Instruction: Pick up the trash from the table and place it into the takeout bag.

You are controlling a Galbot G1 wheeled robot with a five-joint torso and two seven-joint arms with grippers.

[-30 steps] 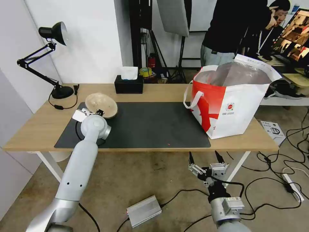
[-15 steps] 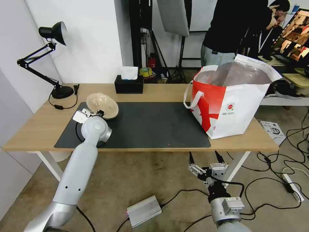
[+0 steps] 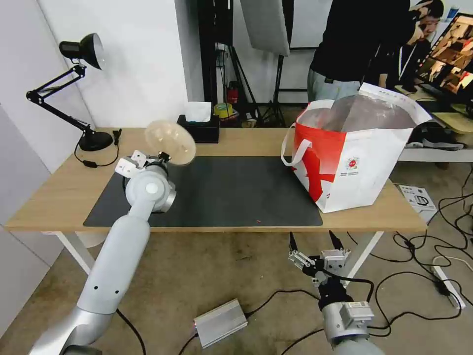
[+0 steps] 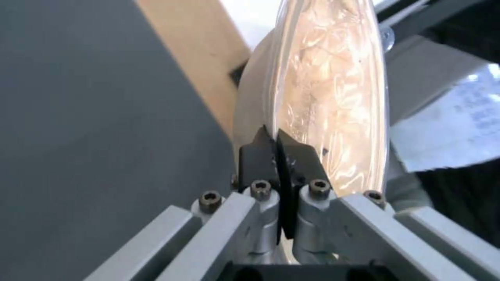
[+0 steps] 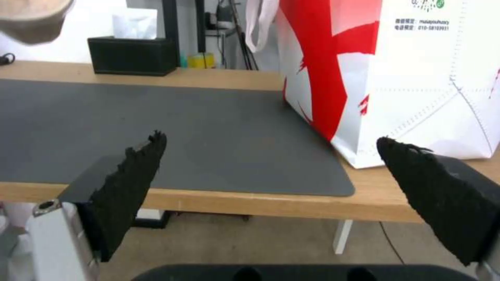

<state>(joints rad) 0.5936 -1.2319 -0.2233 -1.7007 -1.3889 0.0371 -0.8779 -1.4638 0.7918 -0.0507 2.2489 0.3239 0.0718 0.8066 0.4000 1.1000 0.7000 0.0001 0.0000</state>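
Note:
The shallow beige bowl [image 3: 170, 142] hangs tilted in the air above the left end of the dark grey mat [image 3: 221, 190], its hollow facing me. My left gripper [image 3: 158, 159] is shut on the bowl's rim [image 4: 276, 134], as the left wrist view shows up close. The white-and-red takeout bag [image 3: 352, 158] stands open on the right end of the table [image 3: 59, 197], foil lining showing. My right gripper [image 3: 315, 242] is parked below the table's front edge, open, with nothing between its black fingers [image 5: 133, 171].
A black tissue box [image 3: 197, 129] sits at the back of the table, and a black desk lamp [image 3: 81, 88] at the back left. Cables and a silver box [image 3: 220, 323] lie on the floor. A person stands behind the bag.
My left gripper has lifted the beige bowl off the mat and carried it up and slightly right, tipping it more upright. The right arm has stayed still.

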